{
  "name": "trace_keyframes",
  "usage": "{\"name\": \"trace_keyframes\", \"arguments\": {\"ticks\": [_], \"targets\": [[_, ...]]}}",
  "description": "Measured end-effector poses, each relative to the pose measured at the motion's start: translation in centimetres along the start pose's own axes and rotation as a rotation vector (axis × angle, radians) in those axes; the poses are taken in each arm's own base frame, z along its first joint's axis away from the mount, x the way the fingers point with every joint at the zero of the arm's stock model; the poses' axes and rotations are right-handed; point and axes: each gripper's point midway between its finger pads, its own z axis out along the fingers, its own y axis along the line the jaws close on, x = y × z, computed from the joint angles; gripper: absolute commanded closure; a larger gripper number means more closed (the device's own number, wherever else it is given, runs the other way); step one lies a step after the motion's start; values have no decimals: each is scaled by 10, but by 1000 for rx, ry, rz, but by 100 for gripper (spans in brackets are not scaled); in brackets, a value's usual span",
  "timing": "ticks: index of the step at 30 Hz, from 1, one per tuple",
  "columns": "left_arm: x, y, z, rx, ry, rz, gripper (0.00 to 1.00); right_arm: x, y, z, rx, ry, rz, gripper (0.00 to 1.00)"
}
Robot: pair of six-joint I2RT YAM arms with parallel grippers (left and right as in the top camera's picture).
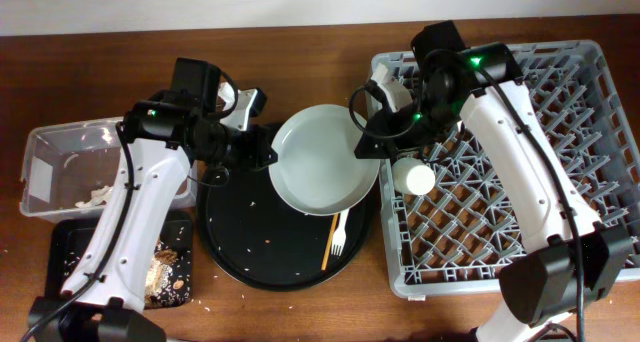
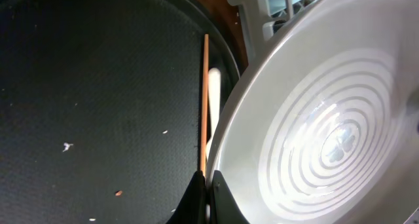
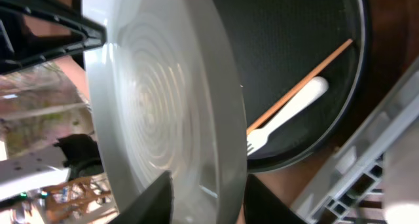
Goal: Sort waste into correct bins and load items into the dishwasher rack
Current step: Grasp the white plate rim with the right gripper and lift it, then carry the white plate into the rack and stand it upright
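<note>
You are mid-way through, with the pale round plate (image 1: pixel 323 160) held roughly flat above the round black tray (image 1: pixel 240 252), a gripper on each side of it. Your left gripper (image 1: pixel 271 156) is pinched nearly closed on the plate's left rim, and the left wrist view shows its fingers (image 2: pixel 196 199) tight against that edge. Your right gripper (image 1: pixel 363 148) straddles the opposite rim with its fingers still apart, closing but not yet gripping. The waste looks sorted: food scraps (image 1: pixel 163 267) lie in the black rectangular tray (image 1: pixel 70 244), pale bits sit in the clear tub (image 1: pixel 45 147), and only crumbs dot the round tray. In the dishwasher rack (image 1: pixel 540 122) you have one cream cup (image 1: pixel 413 178); no other cup or bowl shows clearly. The plate has yet to reach the rack, and the white plastic fork (image 1: pixel 339 239) and a chopstick (image 1: pixel 328 242) lie on the round tray waiting to be loaded.
</note>
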Motion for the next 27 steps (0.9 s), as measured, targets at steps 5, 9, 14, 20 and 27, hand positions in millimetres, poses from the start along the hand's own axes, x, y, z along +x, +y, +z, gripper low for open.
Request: {"name": "trace_keyframes", "arguments": {"ticks": [5, 9, 14, 20, 27], "targets": [[-3, -1, 0, 6, -10, 12, 91, 0, 0, -1, -8, -2, 21, 96], [-5, -3, -1, 19, -18, 15, 51, 0, -1, -1, -5, -2, 15, 96], [-6, 0, -3, 23, -24, 7, 23, 2, -11, 0, 50, 6, 17, 96], [-15, 34, -36, -15, -109, -89, 18, 5, -69, -57, 256, -54, 145, 96], [-14, 35, -37, -27, -109, -91, 13, 41, -109, -248, 929, -376, 350, 96]]}}
